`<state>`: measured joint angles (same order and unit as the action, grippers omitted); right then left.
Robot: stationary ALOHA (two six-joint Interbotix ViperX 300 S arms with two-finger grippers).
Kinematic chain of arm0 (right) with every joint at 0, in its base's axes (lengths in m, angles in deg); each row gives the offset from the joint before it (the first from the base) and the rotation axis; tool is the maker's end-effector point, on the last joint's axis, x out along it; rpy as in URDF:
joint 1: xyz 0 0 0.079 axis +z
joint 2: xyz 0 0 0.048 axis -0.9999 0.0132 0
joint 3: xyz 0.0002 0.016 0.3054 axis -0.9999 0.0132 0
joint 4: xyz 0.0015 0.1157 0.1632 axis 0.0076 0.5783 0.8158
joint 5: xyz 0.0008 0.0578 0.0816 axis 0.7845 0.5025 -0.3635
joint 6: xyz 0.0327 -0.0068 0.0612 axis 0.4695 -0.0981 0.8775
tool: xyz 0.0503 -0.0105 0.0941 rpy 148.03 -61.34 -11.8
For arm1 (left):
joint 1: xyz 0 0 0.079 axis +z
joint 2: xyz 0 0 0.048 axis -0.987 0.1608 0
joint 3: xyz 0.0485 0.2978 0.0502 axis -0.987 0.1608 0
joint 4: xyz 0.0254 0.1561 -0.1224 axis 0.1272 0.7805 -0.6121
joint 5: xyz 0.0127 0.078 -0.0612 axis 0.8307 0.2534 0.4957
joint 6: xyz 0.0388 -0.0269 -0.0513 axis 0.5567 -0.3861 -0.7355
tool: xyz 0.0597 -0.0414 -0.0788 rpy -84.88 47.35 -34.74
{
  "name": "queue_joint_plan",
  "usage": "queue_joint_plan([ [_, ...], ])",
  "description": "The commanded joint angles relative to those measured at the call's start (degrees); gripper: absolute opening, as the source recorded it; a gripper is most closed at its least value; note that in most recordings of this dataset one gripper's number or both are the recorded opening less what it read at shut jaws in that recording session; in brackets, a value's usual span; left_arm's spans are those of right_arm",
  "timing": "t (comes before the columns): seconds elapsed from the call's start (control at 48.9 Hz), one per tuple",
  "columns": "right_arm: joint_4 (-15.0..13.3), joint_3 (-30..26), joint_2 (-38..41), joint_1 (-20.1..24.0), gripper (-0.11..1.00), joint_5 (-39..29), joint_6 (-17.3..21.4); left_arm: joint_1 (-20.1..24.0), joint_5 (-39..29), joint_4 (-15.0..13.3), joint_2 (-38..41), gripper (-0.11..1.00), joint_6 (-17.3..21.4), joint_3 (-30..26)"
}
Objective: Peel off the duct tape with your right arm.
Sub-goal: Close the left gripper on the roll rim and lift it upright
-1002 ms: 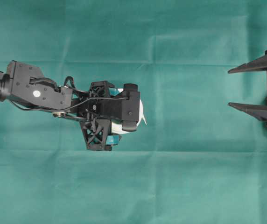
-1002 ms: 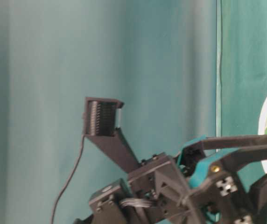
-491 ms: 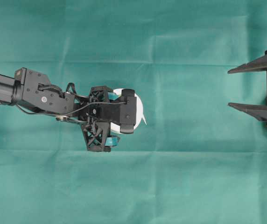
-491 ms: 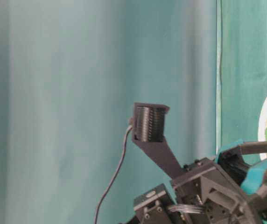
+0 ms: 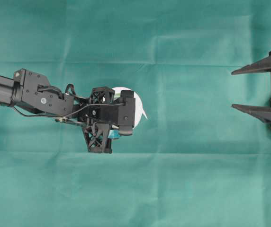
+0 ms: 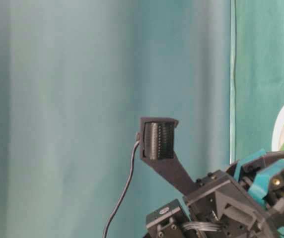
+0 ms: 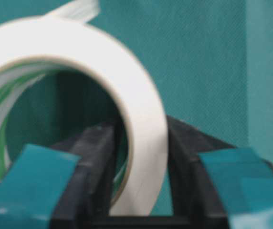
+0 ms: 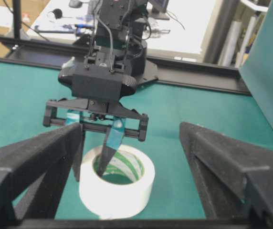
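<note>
Teal-padded left hand (image 8: 94, 143) points down, pinching the duct tape's (image 8: 119, 187) wall, one finger inside the ring, while the right hand (image 5: 242, 90) waits spread, level.

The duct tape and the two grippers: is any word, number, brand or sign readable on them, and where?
No readable text.
Duct tape: green printing inside the ring, too blurred to read.
Left gripper: no lettering visible.
Right gripper: no lettering visible.
</note>
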<state>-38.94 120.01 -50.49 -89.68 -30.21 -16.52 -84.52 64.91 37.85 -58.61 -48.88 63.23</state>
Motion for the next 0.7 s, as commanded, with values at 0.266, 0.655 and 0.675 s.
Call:
queue_joint_plan([
  [0.266,0.1,-0.6,0.2,0.0,0.69,0.4,0.1,-0.3,-0.6,0.1,-4.2,0.23,1.7,-0.8],
  [0.655,0.1,-0.5,0.2,0.0,0.69,0.3,0.1,-1.1,-8.9,0.1,-12.1,0.23,1.7,-4.4],
  [0.675,0.1,-0.5,0.2,0.0,0.69,0.3,0.1,-1.2,-9.2,0.1,-12.6,0.23,1.7,-4.7],
])
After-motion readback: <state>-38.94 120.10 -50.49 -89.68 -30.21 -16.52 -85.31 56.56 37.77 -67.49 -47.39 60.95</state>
